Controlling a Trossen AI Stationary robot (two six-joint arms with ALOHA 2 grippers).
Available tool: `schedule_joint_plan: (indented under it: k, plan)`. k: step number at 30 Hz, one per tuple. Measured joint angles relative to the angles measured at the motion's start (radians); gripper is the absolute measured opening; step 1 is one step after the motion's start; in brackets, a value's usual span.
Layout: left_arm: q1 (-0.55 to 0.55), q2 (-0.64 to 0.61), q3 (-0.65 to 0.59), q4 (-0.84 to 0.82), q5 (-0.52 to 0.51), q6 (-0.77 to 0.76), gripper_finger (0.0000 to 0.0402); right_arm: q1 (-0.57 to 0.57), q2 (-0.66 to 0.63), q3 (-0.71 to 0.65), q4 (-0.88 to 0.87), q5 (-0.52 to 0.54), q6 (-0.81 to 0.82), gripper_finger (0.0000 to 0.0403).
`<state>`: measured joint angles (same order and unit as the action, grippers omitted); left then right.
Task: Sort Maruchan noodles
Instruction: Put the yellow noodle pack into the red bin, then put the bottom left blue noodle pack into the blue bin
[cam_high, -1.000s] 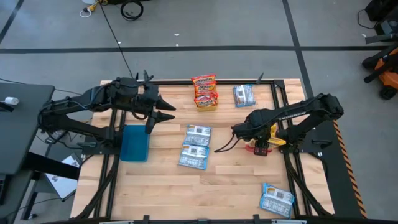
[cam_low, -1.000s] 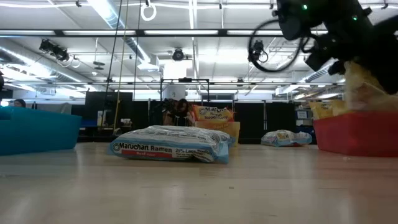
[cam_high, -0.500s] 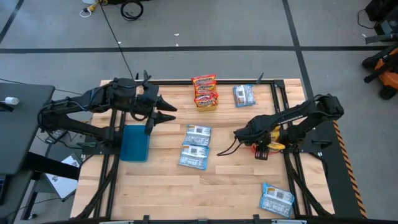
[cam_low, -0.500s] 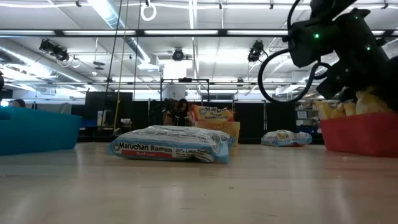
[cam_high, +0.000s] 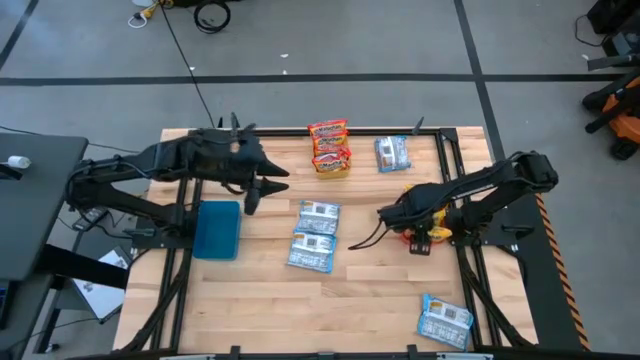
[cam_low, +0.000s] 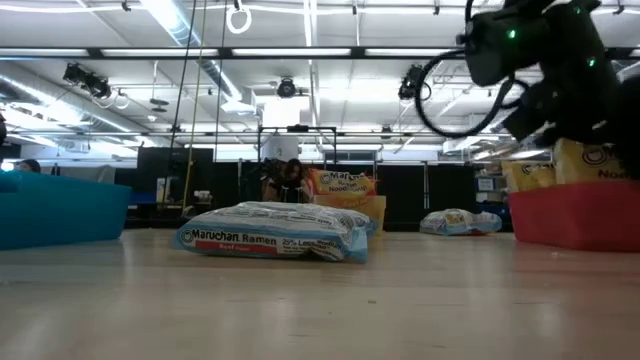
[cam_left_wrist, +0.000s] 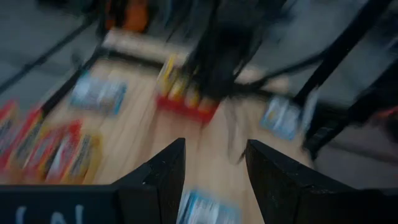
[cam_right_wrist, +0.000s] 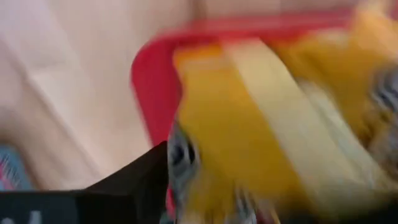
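Several blue-and-white Maruchan packets lie flat on the wooden table: two at the middle (cam_high: 318, 214) (cam_high: 311, 251), one at the far side (cam_high: 392, 153), one at the near right (cam_high: 443, 320). Red-and-orange packets (cam_high: 329, 148) lie stacked at the far middle. Yellow packets (cam_right_wrist: 249, 124) stand in the red bin (cam_right_wrist: 148, 68) on the right. My right gripper (cam_high: 415, 218) is low over that bin, right above a yellow packet (cam_low: 585, 160). My left gripper (cam_high: 262, 190) hangs open above the table beside the blue bin (cam_high: 218, 230), with nothing between its fingers (cam_left_wrist: 214, 146).
The blue bin (cam_low: 60, 215) stands at the left. The red bin (cam_low: 575, 215) stands at the right. Bare wood lies along the near edge between the middle packets and the near-right packet. A black frame borders the table on its left and right sides.
My right gripper has sunk toward the red bin with the yellow packet that hung below it. That packet now stands in the bin among the other yellow ones.
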<state>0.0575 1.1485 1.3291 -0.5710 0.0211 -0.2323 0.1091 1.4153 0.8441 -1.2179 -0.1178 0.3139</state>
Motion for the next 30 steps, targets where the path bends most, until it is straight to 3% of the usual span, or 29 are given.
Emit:
schedule_joint_plan:
  k: [6,10,16,22,30]
  plan:
    - [-0.048,0.04,-0.006,-0.18,-0.111,-0.016,0.0172,0.043,-0.059,0.131,-0.214,-0.012,0.025,0.028]
    - [-0.092,0.051,-0.048,-0.16,-0.154,-0.011,0.0172,0.084,-0.068,0.254,-0.284,0.017,0.075,0.0282]
    - [-0.261,0.088,-0.188,-0.128,-0.25,0.006,0.0172,0.144,-0.059,0.414,-0.169,0.22,0.138,0.0278]
    - [-0.455,0.206,-0.194,0.016,-0.393,0.092,0.0172,0.137,-0.07,0.485,-0.096,0.374,0.098,0.0278]
    - [-0.569,0.458,-0.195,0.124,-0.47,0.022,0.0185,0.122,-0.111,0.52,-0.103,0.416,-0.046,0.0278]
